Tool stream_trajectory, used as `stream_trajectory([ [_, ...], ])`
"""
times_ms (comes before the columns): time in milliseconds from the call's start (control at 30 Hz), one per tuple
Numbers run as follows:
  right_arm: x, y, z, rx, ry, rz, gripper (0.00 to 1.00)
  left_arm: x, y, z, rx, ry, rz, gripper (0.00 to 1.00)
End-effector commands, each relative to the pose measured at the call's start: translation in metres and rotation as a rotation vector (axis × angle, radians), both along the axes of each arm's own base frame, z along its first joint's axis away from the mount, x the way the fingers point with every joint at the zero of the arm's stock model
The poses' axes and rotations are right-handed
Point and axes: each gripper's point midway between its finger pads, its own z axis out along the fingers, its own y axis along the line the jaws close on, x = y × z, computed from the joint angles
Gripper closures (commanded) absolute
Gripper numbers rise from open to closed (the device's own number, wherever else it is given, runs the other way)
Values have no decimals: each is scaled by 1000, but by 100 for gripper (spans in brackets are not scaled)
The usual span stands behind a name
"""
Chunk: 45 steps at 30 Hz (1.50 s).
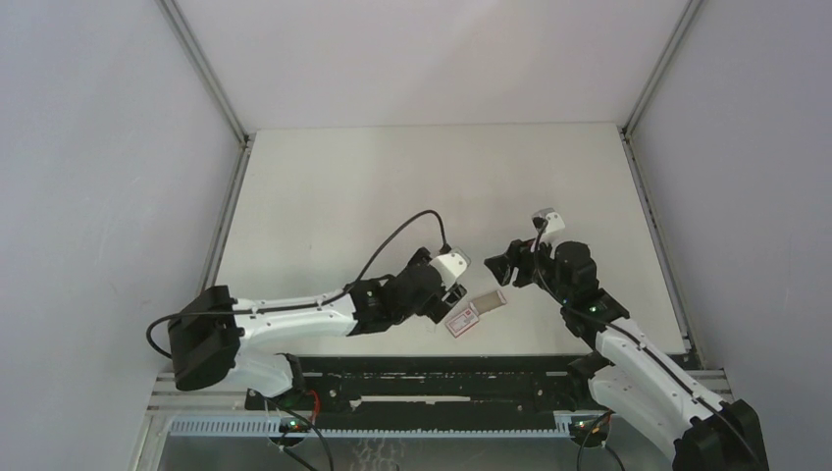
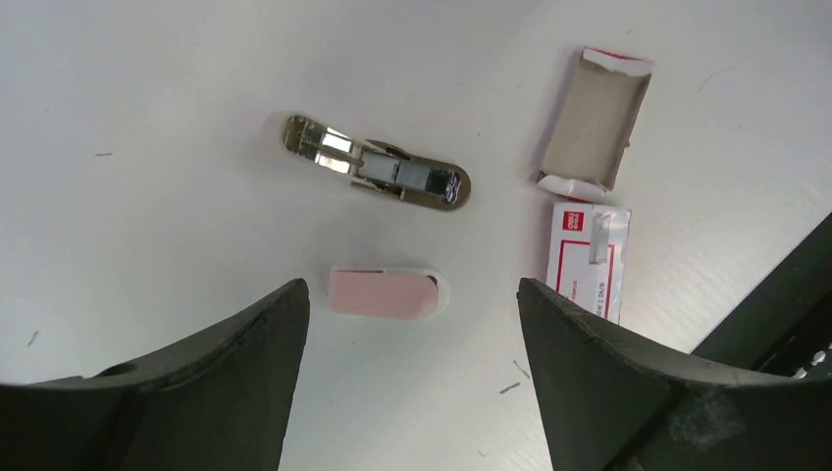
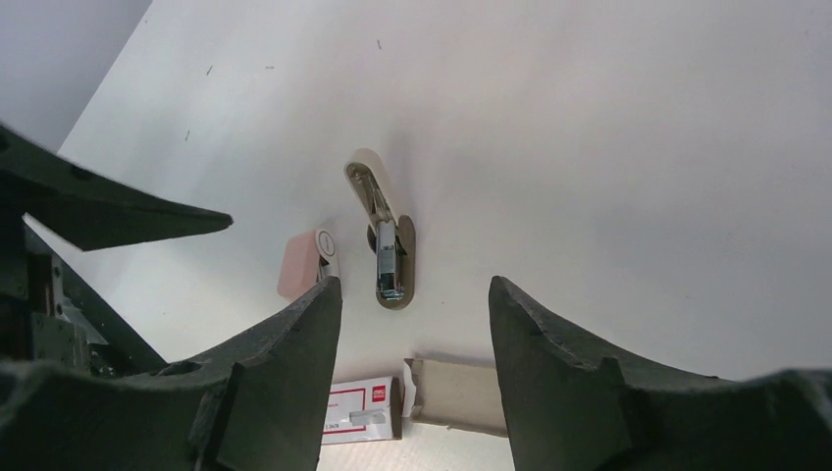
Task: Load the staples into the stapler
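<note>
white box [image 3: 361,412] partly hidden behind right gripper [image 3: 412,285], label print unreadably small

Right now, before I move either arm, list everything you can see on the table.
stapler: one, silver and grey, lying opened mid-table.
grey block: one, in the stapler's channel; may be staples.
pink piece: one, pink with a white rim, flat beside the stapler, apart from it.
cardboard tray: one, brown inside, looks empty, next to the sleeve.
sleeve: one, white with a red label.
grey strip: one, on the sleeve's face; printed or real, I cannot tell.
table: one, off-white.
left arm: one, white and black, jaws open and empty above the pink piece.
right arm: one, same colours, jaws open and empty to the right of the stapler.
</note>
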Motion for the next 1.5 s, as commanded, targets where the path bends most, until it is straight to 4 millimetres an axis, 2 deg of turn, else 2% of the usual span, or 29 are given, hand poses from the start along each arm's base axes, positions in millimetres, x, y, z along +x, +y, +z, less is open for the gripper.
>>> stream_trajectory([
  [0,1,-5,12,12,-55,-17,43,1,-17,1,-156,122,-103,18],
  [200,-4,-7,22,33,-106,-13,36,21,-24,-12,-256,226,-105,19],
  [300,-6,-9,25,37,-122,-12,34,25,-28,-14,-297,263,-119,19],
  [500,-7,-8,26,40,-123,-5,33,29,-22,-36,-296,357,-96,19],
  [700,-8,-6,26,43,-122,8,31,28,-14,-56,-282,440,-62,20],
  [1233,-8,-5,24,43,-114,15,31,10,12,-61,-345,510,-26,20],
  [1467,-7,-5,23,44,-109,12,31,2,23,-70,-336,513,-7,21],
])
